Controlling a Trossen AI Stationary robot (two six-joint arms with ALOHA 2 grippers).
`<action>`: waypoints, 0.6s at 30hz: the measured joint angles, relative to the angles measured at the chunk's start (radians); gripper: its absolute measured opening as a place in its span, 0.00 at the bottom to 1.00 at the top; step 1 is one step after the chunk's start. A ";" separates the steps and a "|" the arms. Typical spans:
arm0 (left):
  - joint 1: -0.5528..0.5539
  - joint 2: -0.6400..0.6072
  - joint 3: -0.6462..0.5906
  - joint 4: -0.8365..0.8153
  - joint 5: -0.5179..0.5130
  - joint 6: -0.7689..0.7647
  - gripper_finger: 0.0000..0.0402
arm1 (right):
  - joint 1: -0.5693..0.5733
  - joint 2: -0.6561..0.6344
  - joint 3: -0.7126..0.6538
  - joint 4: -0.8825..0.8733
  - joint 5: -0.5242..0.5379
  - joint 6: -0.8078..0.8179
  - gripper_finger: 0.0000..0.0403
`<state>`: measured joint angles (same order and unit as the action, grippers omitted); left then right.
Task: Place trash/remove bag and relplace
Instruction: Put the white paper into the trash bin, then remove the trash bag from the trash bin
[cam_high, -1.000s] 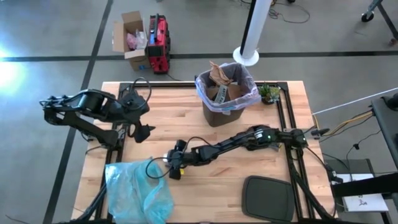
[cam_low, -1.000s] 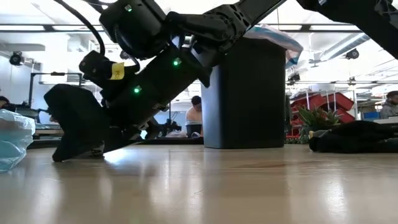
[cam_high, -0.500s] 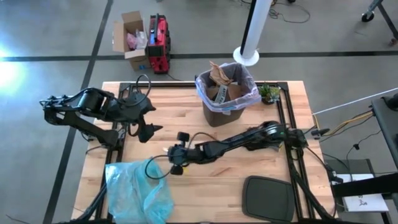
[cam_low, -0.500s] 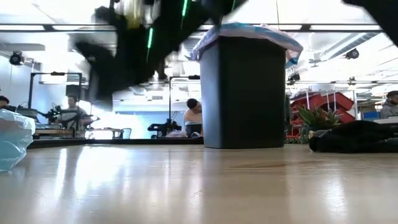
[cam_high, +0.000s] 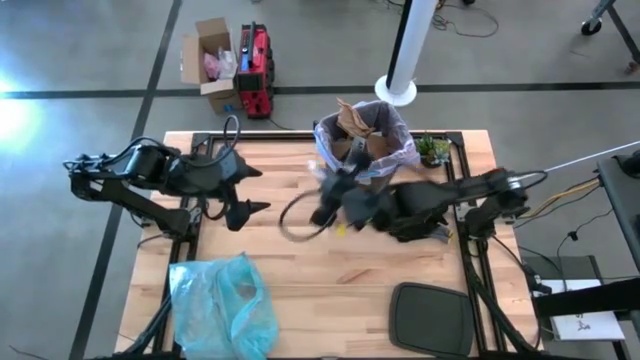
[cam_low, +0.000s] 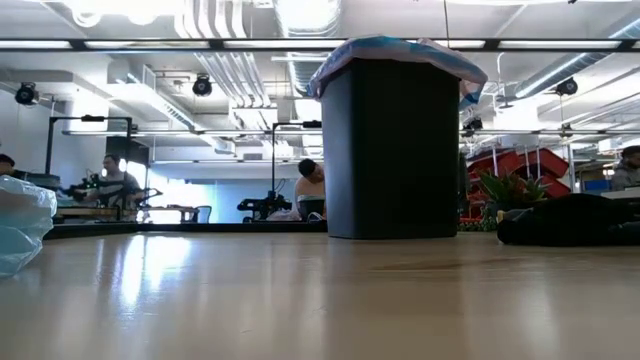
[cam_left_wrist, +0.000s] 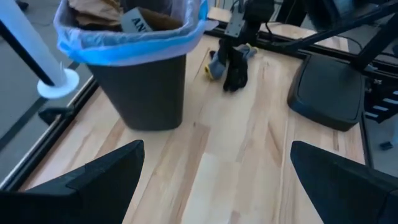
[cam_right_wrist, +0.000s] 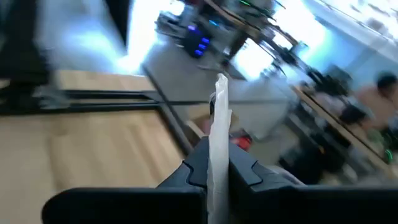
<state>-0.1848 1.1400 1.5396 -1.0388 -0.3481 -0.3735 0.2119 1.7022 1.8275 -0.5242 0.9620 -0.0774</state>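
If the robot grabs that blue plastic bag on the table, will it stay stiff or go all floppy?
Probably floppy: the blue bag lies crumpled in soft folds on the table. It likely weighs little, since it looks thin and see-through. It may also slip or bunch between fingers rather than lift in one piece.
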 joint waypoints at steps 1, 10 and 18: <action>0.000 0.000 -0.012 0.019 0.000 0.011 0.97 | -0.012 -0.023 0.000 -0.031 0.016 0.053 0.00; -0.032 0.003 -0.196 0.216 0.053 0.006 0.97 | -0.167 -0.087 -0.001 -0.375 -0.011 0.594 0.08; -0.063 0.003 -0.409 0.541 0.055 -0.037 0.97 | -0.266 -0.091 -0.001 -0.408 -0.152 0.688 0.43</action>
<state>-0.2474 1.1431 1.1304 -0.4977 -0.2926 -0.4103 -0.0544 1.6112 1.8262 -0.9321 0.8100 0.6103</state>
